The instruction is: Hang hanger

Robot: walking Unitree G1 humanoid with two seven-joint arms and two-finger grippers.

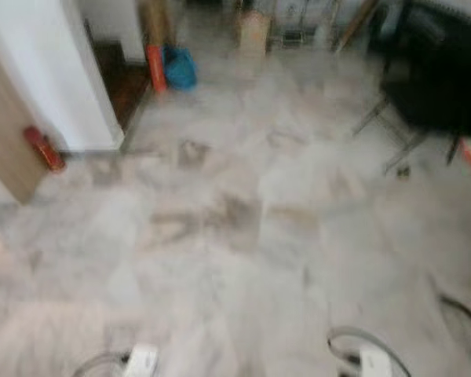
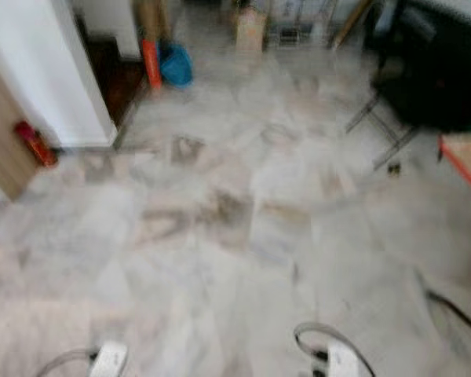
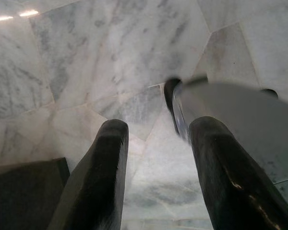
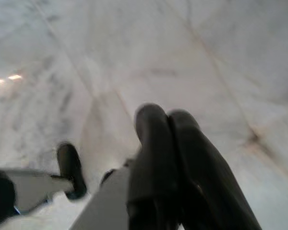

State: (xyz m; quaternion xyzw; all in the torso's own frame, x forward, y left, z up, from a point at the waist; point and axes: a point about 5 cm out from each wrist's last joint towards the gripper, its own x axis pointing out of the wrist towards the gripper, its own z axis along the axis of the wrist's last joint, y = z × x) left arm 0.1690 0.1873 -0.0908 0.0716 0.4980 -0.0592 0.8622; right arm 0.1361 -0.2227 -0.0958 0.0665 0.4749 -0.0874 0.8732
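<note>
Walking blur over marble floor (image 1: 243,236). No hanger visible to me; nothing held. Left gripper (image 3: 153,143) hangs with fingers spread wide, right gripper (image 4: 168,120) with fingers pressed together, empty. Judgement: task barely begun; hanger yet to be found.

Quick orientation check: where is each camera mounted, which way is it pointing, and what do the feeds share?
Left eye view: on the head, looking forward and down over the marble floor toward a white wall corner and a blue bag; blurred.
Right eye view: the head's other eye, same scene.
Left wrist view: on the left wrist, looking down along the left end effector, fingers apart, at floor.
Right wrist view: on the right wrist, along the right end effector, fingers together, at floor.
All four share the marble floor.
</note>
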